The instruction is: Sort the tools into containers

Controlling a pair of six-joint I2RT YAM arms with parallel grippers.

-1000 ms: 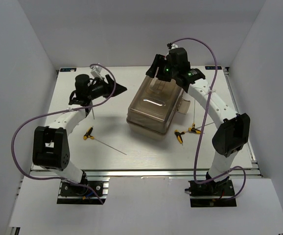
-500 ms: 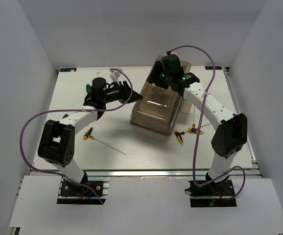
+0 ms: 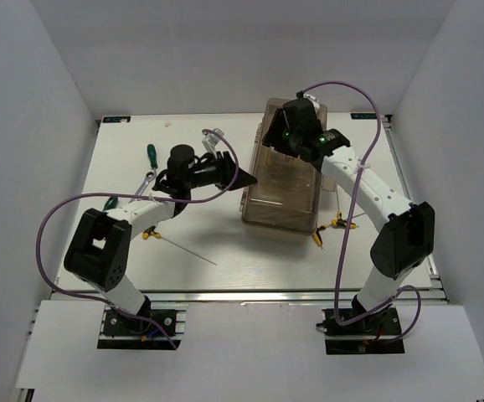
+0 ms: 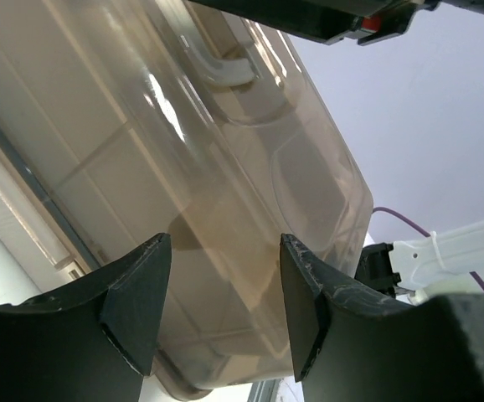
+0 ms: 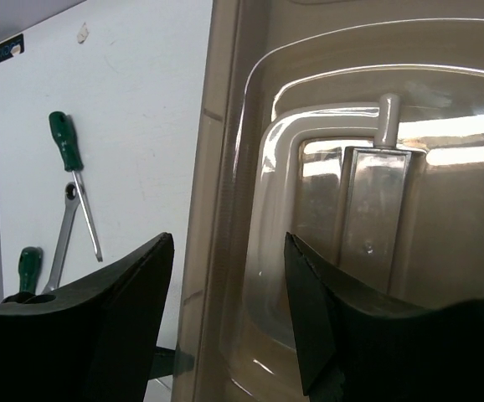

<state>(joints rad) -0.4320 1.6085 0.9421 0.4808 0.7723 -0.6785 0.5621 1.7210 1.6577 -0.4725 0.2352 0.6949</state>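
The beige toolbox (image 3: pixel 282 184) with its translucent brownish lid stands right of centre, lid closed. My left gripper (image 3: pixel 247 181) is open, its tips at the box's left side; the lid (image 4: pixel 217 159) fills its wrist view. My right gripper (image 3: pixel 272 141) is open above the box's far left corner, over the lid's edge (image 5: pixel 225 209) beside the white handle (image 5: pixel 376 184). A green screwdriver (image 3: pixel 151 155), a silver wrench (image 3: pixel 146 180) and a second green screwdriver (image 3: pixel 108 202) lie at the left. One hex key (image 3: pixel 151 232) lies front left.
Two more yellow-and-black hex keys (image 3: pixel 343 222) poke out from the box's front right corner. The right wrist view also shows a green screwdriver (image 5: pixel 64 142), the wrench (image 5: pixel 64 230) and the other green handle (image 5: pixel 28 264). White walls enclose the table.
The toolbox has turned and shifted right, now partly covering the right hex keys. My left gripper swung right to the box's left side. My right gripper stayed above its far end.
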